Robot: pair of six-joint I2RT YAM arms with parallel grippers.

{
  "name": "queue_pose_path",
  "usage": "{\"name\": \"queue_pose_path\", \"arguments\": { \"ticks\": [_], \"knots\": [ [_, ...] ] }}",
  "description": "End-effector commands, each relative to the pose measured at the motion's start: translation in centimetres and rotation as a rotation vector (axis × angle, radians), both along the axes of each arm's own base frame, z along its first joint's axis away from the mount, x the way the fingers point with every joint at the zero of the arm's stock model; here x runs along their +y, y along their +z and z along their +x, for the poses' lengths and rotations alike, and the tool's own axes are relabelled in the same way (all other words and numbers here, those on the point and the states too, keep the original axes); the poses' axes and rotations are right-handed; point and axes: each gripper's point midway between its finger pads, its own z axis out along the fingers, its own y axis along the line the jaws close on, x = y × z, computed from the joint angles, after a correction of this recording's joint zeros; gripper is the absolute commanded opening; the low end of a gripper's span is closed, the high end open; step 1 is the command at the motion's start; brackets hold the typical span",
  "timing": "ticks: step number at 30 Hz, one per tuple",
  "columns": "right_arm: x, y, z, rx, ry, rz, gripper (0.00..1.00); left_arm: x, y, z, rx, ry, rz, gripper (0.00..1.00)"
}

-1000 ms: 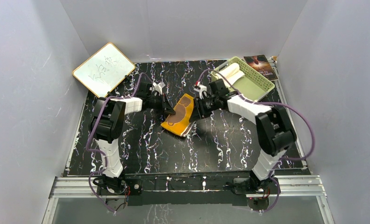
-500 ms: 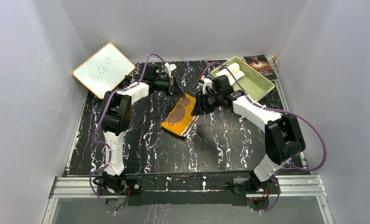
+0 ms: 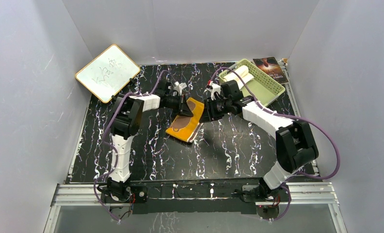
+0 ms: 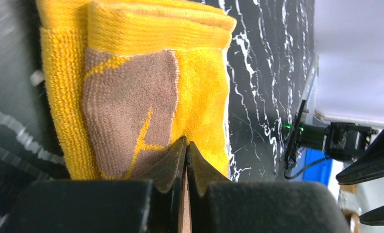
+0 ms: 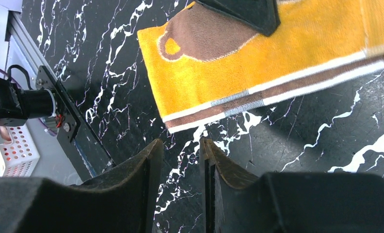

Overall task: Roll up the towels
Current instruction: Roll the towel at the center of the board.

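Observation:
The mustard-yellow towel (image 3: 184, 125) with a brown bear pattern lies flat on the black marble table, its far end folded over into a thick lip (image 4: 156, 29). My left gripper (image 3: 184, 108) is shut, and its closed tips (image 4: 185, 143) rest on the towel's (image 4: 132, 97) patterned face with nothing pinched between them. The right wrist view shows that dark tip (image 5: 243, 12) on the towel (image 5: 277, 58). My right gripper (image 5: 180, 143) hovers open over bare table just off the towel's striped edge, to the right of it (image 3: 210, 110). The cream-white towel (image 3: 242, 75) lies rolled in the basket.
The pale green slotted basket (image 3: 272, 88) stands at the back right, with a dark book (image 3: 271, 68) behind it. A white board with a wooden frame (image 3: 107, 72) leans at the back left. Grey walls enclose the table on three sides.
My left gripper lifted off the towel's left side, moved a little to the right, and has come down on the towel's patterned face. The right gripper stayed beside the towel's right edge.

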Motion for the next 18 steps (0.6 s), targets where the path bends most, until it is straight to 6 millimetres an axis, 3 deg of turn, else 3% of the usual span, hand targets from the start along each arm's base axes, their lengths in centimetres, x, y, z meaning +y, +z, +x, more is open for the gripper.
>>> {"name": "queue_pose_path", "arguments": {
  "ticks": [1,5,10,13,18],
  "knots": [
    [0.3,2.9,0.3,-0.093,0.013,0.036,0.32,5.8,-3.0,1.3,0.013,0.270,0.220,0.00],
    [0.7,2.4,0.7,-0.189,-0.001,-0.111,0.30,7.8,-4.5,-0.6,0.106,0.370,0.287,0.00],
    [3.0,4.4,0.7,-0.464,-0.010,-0.180,0.35,8.5,-4.9,-3.4,0.202,0.466,0.281,0.00],
    [5.7,6.1,-1.6,-0.716,0.094,-0.136,0.50,9.0,-4.5,-4.5,0.217,0.508,0.282,0.00],
    [8.5,6.1,-6.3,-1.041,0.377,0.008,0.53,9.5,-2.3,-4.2,0.194,0.558,0.286,0.00]
  ]
}}
